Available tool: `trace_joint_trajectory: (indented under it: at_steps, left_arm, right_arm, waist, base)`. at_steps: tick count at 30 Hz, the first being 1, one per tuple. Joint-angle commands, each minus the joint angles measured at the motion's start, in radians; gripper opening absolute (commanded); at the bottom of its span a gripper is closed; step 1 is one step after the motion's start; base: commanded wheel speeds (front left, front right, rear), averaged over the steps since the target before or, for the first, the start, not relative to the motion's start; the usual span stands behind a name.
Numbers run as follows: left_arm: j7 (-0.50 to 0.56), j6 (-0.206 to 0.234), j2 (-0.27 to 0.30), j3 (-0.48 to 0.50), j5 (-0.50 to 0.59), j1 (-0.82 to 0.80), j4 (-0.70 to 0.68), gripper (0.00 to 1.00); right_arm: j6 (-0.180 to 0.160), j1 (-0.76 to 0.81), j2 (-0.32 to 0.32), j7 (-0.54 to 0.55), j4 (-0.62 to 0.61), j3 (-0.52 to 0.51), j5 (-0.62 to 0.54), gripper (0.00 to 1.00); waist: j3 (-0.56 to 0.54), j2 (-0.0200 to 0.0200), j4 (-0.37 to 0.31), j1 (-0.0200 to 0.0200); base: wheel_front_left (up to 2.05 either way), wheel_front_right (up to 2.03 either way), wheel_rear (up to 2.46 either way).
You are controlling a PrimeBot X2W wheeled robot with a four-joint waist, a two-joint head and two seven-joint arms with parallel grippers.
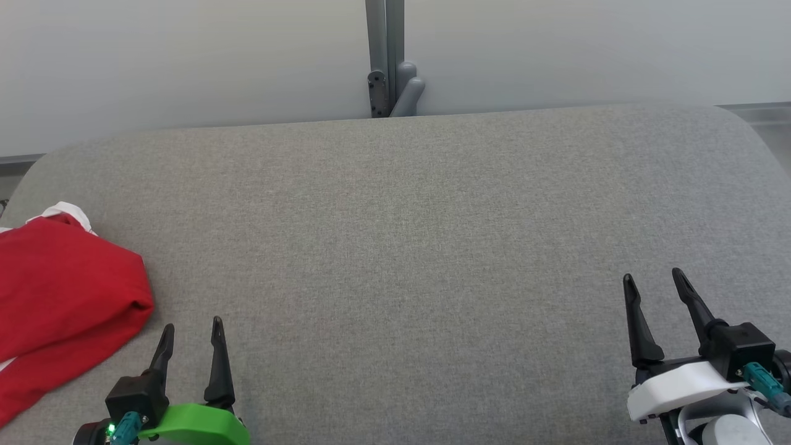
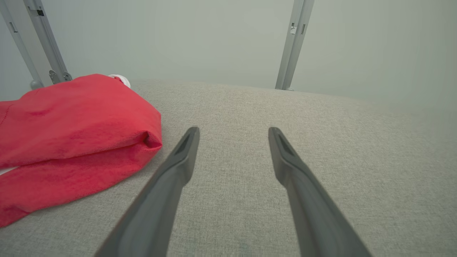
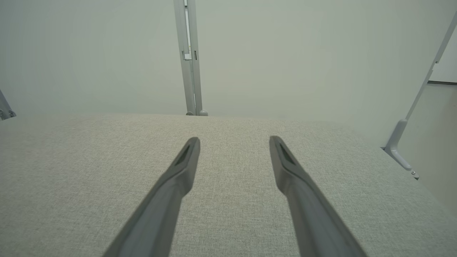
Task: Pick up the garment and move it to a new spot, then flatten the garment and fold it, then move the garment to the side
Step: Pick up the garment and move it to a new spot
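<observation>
The red garment [image 1: 62, 296], white trim showing at its far corner, lies doubled over at the left edge of the grey tabletop [image 1: 401, 247] and runs partly out of the head view. One thick layer is rolled over another, with a rounded fold facing the middle of the tabletop. It is not spread flat.

Progress is hard to call. A garment lying at the side with nothing gripping it could be a finished fold set aside, and the layered edge leans that way. The loose, uneven lie could equally be a heap not yet picked up, which would leave lifting, flattening, folding and moving it aside all to do.

My left end effector [image 1: 192, 324] hovers just right of the garment, near its rounded fold but apart from it. Its two dark fingers are spread wide over bare fabric, holding and touching nothing. My right end effector [image 1: 652, 275] is well apart from the garment, across the tabletop, its fingers likewise spread wide and empty above the surface.

Beyond the garment and far to its right, a grey post [image 1: 384, 55] rises behind the tabletop against a pale wall.
</observation>
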Motion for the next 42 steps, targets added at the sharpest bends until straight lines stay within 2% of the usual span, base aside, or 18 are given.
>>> trace_joint_trajectory:
  at_steps: [1,19,25,29,33,34,42]
  left_arm:
    - [-0.01,0.002,0.006,0.002,0.011,0.013,0.004,1.0]
    - [-0.008,-0.011,0.006,0.015,0.002,0.007,0.01,1.0]
    - [-0.008,-0.01,0.006,0.015,0.008,-0.005,0.008,1.0]
    - [-0.007,-0.011,0.006,0.02,0.015,-0.007,0.006,1.0]
    - [-0.007,-0.014,0.006,0.023,0.018,0.0,0.009,1.0]
    - [-0.007,-0.014,0.006,0.023,0.018,0.0,0.009,1.0]
    - [-0.007,-0.017,0.006,0.051,0.028,0.028,0.013,1.0]
  right_arm:
    - [0.0,0.009,0.0,-0.009,0.0,-0.004,-0.016,1.0]
    - [0.0,0.007,0.001,-0.008,0.017,-0.007,0.016,1.0]
    - [0.0,0.014,0.006,-0.008,0.01,-0.01,0.012,1.0]
    - [0.0,0.017,0.006,-0.007,0.008,0.0,0.012,1.0]
    - [0.0,0.024,0.01,-0.007,0.008,0.003,0.015,1.0]
    - [0.0,0.024,0.01,-0.007,0.008,0.003,0.015,1.0]
    - [0.0,0.015,0.023,-0.007,0.016,0.052,0.021,1.0]
  waist:
    - [0.0,-0.0001,0.001,0.0]
    - [0.0,-0.0001,0.005,0.0]
    - [-0.005,-0.0001,0.039,0.0]
    - [-0.012,-0.0001,0.096,0.0]
    - [-0.023,-0.0001,0.184,0.0]
    - [-0.023,-0.0001,0.184,0.0]
    - [-0.05,-0.0001,0.393,0.0]
  base:
    - [0.0,0.0,0.0]
    - [0.0,0.0,0.0]
    - [0.0,0.0,0.0]
    - [0.0,0.0,0.0]
    - [0.0,0.0,0.0]
    - [0.0,0.0,0.0]
    - [0.0,0.0,0.0]
